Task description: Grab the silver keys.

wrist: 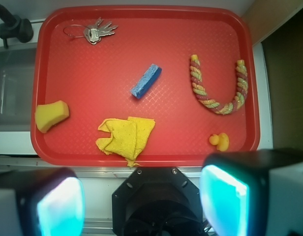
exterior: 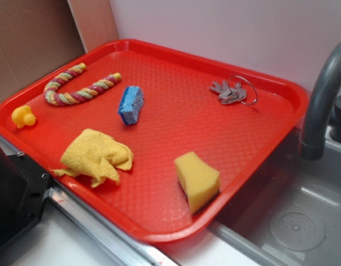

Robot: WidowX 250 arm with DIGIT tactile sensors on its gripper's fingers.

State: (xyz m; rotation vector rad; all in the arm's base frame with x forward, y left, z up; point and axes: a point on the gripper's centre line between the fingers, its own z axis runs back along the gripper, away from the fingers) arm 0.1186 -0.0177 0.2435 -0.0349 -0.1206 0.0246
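Note:
The silver keys (exterior: 230, 93) lie fanned on a thin wire ring at the far right corner of the red tray (exterior: 187, 133). In the wrist view the silver keys (wrist: 98, 32) sit at the top left corner of the red tray (wrist: 82, 83). My gripper (wrist: 141, 202) hovers high over the tray's near edge, far from the keys. Its two fingers, with glowing cyan pads (wrist: 58, 209), stand wide apart with nothing between them. The gripper itself is out of the exterior view.
On the tray lie a blue sponge (wrist: 145, 80), a crumpled yellow cloth (wrist: 126, 135), a yellow sponge wedge (wrist: 50, 115), a striped rope toy (wrist: 218, 86) and a small yellow duck (wrist: 219, 141). A dark faucet (exterior: 323, 97) and a steel sink (exterior: 295, 213) flank the keys' side. The robot's black base (exterior: 15, 188) sits by the near edge.

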